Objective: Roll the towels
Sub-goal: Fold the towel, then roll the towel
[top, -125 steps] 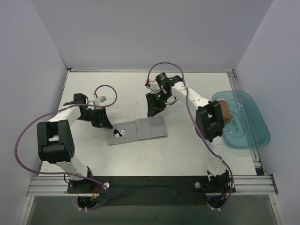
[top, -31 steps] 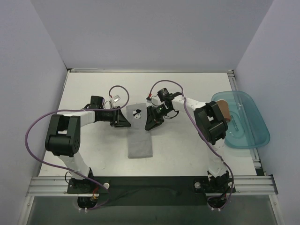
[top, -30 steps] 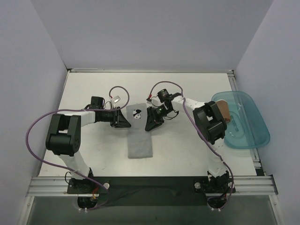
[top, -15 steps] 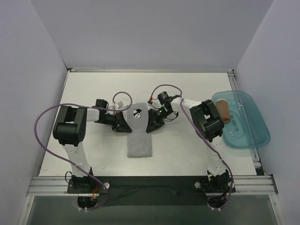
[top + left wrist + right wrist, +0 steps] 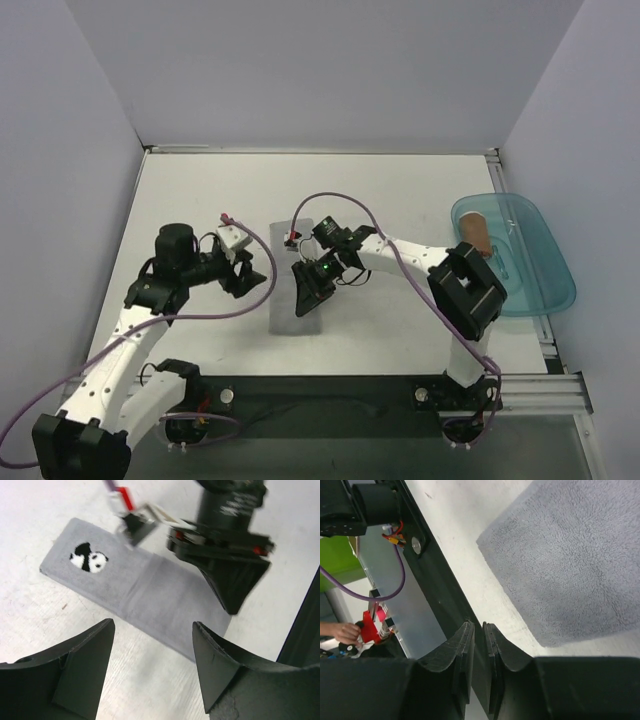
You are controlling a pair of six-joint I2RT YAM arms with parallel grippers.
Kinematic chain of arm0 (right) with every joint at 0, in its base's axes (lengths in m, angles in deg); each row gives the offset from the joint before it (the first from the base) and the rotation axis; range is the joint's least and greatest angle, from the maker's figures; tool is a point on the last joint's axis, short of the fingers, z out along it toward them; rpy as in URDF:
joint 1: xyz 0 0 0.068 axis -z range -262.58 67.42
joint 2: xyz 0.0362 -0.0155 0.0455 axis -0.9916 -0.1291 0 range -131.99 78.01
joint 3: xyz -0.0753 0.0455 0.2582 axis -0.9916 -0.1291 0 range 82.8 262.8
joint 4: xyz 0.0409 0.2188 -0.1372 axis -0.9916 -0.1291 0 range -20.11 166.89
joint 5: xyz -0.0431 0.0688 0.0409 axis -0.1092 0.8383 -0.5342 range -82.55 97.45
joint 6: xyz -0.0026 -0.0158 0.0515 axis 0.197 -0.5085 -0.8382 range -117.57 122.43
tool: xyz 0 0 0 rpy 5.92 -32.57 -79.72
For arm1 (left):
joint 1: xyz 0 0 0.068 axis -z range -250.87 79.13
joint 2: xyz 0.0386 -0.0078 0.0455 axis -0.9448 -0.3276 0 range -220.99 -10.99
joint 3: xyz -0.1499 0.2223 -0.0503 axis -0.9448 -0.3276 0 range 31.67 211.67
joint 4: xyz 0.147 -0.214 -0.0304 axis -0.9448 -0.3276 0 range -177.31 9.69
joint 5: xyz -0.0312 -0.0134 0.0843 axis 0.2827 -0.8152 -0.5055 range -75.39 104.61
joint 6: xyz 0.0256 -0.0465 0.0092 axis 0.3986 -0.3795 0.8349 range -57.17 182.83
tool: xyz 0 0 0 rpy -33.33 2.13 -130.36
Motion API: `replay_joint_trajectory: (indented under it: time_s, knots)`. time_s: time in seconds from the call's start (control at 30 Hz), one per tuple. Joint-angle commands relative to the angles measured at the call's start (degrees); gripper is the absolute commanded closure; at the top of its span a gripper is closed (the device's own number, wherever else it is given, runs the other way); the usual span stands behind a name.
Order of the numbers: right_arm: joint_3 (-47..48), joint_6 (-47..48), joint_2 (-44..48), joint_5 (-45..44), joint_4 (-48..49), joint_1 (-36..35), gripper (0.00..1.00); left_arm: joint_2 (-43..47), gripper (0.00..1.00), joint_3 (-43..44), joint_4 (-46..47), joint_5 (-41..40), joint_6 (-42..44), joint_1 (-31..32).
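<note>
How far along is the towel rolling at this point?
Done: the rust-brown cloth towel sits rolled in the translucent teal plastic tray.
In hand: the light grey panda-print towel lies flat and unrolled. The right gripper, shut, is over its near end, and the left gripper hangs open beside it. Neither holds it.
Left: roll the grey towel.

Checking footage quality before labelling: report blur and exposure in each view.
Top external: even light, soft shadows, sharp throughout. Left wrist: grey towel crisp, right end effector smeared by motion. Right wrist: towel pile sharp, own fingers nearly black, underexposed.
</note>
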Motion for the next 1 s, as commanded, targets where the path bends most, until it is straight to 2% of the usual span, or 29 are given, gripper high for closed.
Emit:
replay_joint_trajectory:
  time_s: [0.0,0.07,0.23,0.27,0.4,0.5,0.63,0.73,0.8,0.97]
  knots:
    - [1.25,-1.01,-4.29,1.59,0.32,0.9,0.84,5.2,0.26,-5.33,-10.2,-7.9,16.28,4.41]
    - [2.66,-2.06,-7.8,2.82,0.5,0.72,0.83,10.48,0.27,-8.83,-10.38,-10.99,20.86,9.33]
    - [4.6,-2.86,-14.31,4.06,0.67,0.72,0.83,15.58,0.31,-14.12,-9.86,-22.76,27.36,22.77]
    - [4.6,-2.68,-14.93,3.97,0.67,0.63,0.83,15.76,0.32,-14.83,-8.2,-24.43,27.99,27.5]
    - [4.25,-2.95,-18.36,4.4,0.67,1.24,0.84,13.4,0.35,-18.69,-3.27,-30.85,30.8,36.82]
    - [4.25,-3.38,-18.28,4.67,0.76,1.95,0.84,8.13,0.38,-19.14,0.77,-34.29,31.51,41.76]
    - [4.69,-4.09,-17.14,5.46,0.67,2.74,0.84,2.16,0.42,-20.54,6.04,-35.61,31.94,45.46]
    - [4.42,-4.26,-16.26,5.81,0.67,2.83,0.84,0.57,0.49,-21.51,9.38,-35.7,32.3,47.83]
    - [3.9,-4.0,-15.64,5.73,0.67,2.74,0.84,-0.31,0.51,-23.09,12.02,-36.14,32.56,48.89]
    - [3.54,-3.48,-15.37,5.55,0.59,2.74,0.84,-3.3,0.56,-24.68,14.31,-38.77,33.18,49.08]
